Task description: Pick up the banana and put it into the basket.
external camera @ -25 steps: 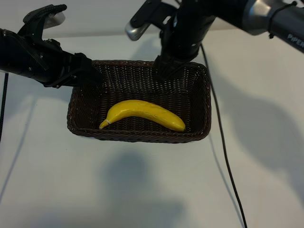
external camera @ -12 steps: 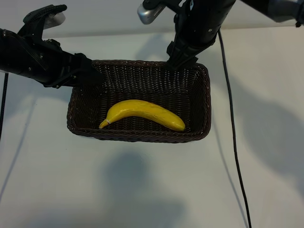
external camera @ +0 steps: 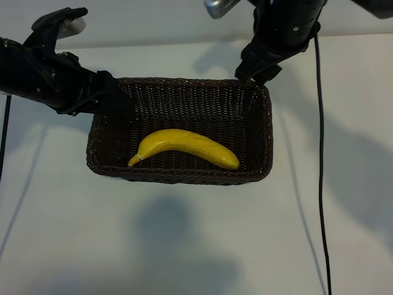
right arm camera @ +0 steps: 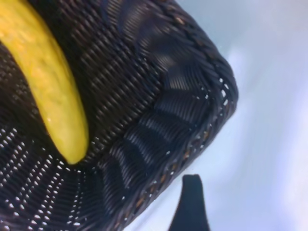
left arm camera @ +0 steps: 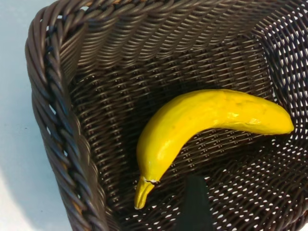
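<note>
The yellow banana lies flat on the floor of the dark woven basket, its stem toward the left end, and nothing touches it. My left gripper hovers at the basket's back left corner, open and empty. In the left wrist view, one dark finger hangs above the weave next to the banana stem. My right gripper stands open above the back right corner. The right wrist view shows one finger outside the basket's rim, over the table, and the banana's blunt end inside.
The basket sits in the middle of a white table. A black cable hangs from the right arm down across the table's right side. Another thin cable runs along the left edge.
My right arm has risen and swung to the right, from over the back rim's middle to the back right corner. The left arm and the banana have stayed put.
</note>
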